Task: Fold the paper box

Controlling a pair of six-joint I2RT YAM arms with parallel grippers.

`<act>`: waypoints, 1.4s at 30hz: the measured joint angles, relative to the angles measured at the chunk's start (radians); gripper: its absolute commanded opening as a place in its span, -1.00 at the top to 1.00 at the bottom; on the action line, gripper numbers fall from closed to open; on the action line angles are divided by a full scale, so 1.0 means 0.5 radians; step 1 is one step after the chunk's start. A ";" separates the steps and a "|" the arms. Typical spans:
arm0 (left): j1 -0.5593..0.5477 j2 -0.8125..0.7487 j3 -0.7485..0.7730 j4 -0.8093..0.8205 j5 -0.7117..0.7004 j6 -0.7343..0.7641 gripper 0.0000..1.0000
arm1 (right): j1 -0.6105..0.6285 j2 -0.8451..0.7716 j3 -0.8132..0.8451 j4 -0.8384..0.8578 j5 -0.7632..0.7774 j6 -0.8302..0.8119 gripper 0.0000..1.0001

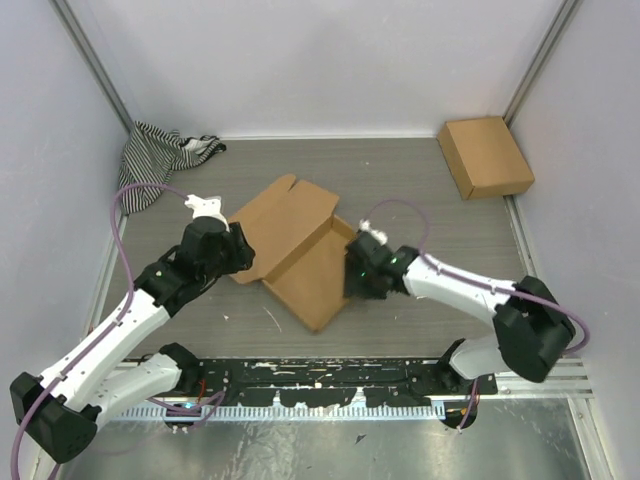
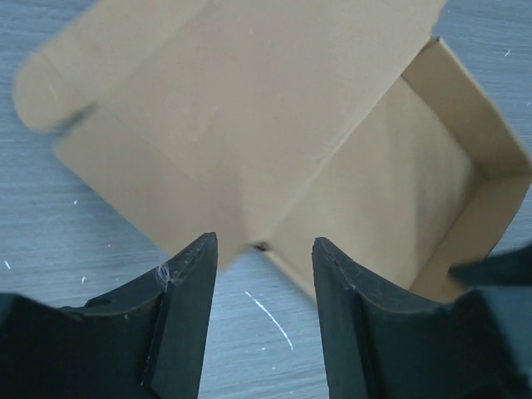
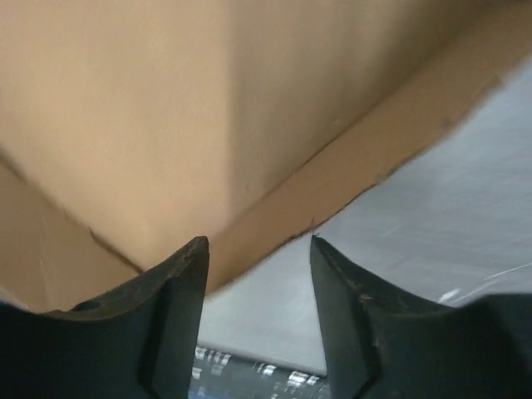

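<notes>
Wrist views: left tool [image 2: 264,241] and right tool [image 3: 258,241] gape (empty) beside the paper box [image 1: 300,250].

The paper box [image 1: 298,248] is plain brown cardboard, partly folded. Its lower right half forms a shallow open tray with side walls standing up, and its wide lid panel is spread out toward the upper left. It lies on the grey surface [image 1: 400,190] near the middle, turned at an angle, and a rounded tab shows at the lid's far corner in the left wrist view.
</notes>
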 measured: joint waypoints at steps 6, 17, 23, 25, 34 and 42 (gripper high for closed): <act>0.000 -0.012 0.079 -0.179 0.003 -0.031 -0.21 | 0.772 -0.170 0.193 -0.199 0.170 0.514 -0.61; 0.000 -0.091 0.079 -0.281 0.047 -0.076 -0.43 | 0.381 0.121 0.960 -0.459 0.631 -0.208 -0.08; 0.085 0.133 0.077 -0.320 0.072 -0.098 -0.52 | 0.179 0.376 0.905 -0.349 0.485 -0.441 -0.52; 0.217 0.202 0.077 -0.310 0.161 -0.100 -0.53 | 0.111 0.385 0.855 -0.282 0.340 -0.481 -0.65; 0.994 0.492 0.111 -0.136 0.646 -0.114 -0.49 | -0.518 0.586 0.956 0.095 -0.444 -0.552 -0.69; 1.131 0.881 0.185 -0.059 0.780 -0.089 -0.41 | -0.526 1.123 1.371 0.177 -0.752 -0.605 -0.62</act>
